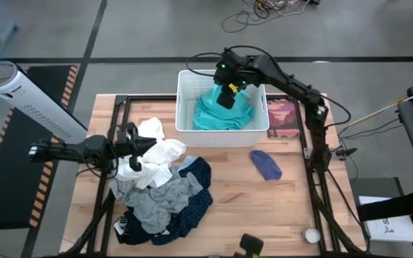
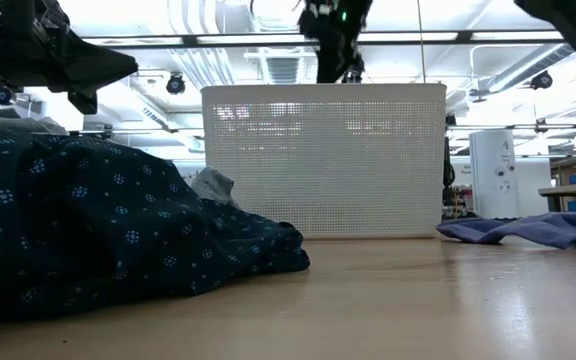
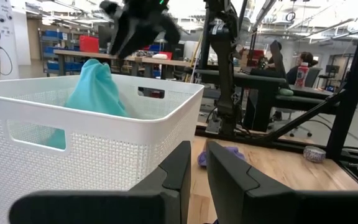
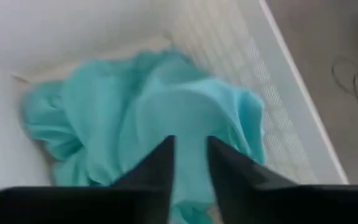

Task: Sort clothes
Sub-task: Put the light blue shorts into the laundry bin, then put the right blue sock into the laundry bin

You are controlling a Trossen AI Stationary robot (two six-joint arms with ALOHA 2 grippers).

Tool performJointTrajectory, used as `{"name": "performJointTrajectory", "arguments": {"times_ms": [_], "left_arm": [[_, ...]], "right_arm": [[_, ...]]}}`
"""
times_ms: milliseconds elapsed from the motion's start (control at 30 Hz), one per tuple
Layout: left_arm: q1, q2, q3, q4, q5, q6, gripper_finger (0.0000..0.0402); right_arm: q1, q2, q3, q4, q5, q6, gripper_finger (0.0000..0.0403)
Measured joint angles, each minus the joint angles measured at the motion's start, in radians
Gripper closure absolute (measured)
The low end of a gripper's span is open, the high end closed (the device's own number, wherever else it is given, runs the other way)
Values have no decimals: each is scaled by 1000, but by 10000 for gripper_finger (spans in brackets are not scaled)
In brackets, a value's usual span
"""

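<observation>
Teal garment [image 1: 221, 115] partly hidden in basket [image 1: 186, 107]; right end effector [image 1: 226, 97] above its peak; left end effector [image 1: 136, 147] closed, empty.

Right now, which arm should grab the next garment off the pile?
Probably the left. The left gripper sits at the clothes pile, beside the white garment. The right gripper is over the basket, above the teal garment.

2 dark, near-black jointed arms. Right gripper [image 1: 226, 95] carries a green indicator light at the wrist; fingers [image 4: 157, 174] are flat, matte black, tapered. Left gripper [image 1: 136, 147] matches it.
</observation>
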Motion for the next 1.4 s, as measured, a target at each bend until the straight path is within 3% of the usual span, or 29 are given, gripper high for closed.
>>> {"name": "performJointTrajectory", "arguments": {"times_ms": [100,600,833,1000,1133,1400], "left_arm": [[0,0,0,-4,0,0,364],[0,0,0,-3,0,0,364],[0,0,0,-3,0,0,364],[0,0,0,-1,0,0,364],[0,0,0,-1,0,0,364],[0,0,0,-2,0,0,364]], "right_arm": [[-37,10,-69,31,38,1,392],[-78,16,-501,265,-153,46,402],[-73,16,-627,315,-163,71,399],[-59,16,-621,313,-158,87,398],[-37,6,-543,277,-158,74,390],[21,-22,-270,104,-157,60,302]]}}
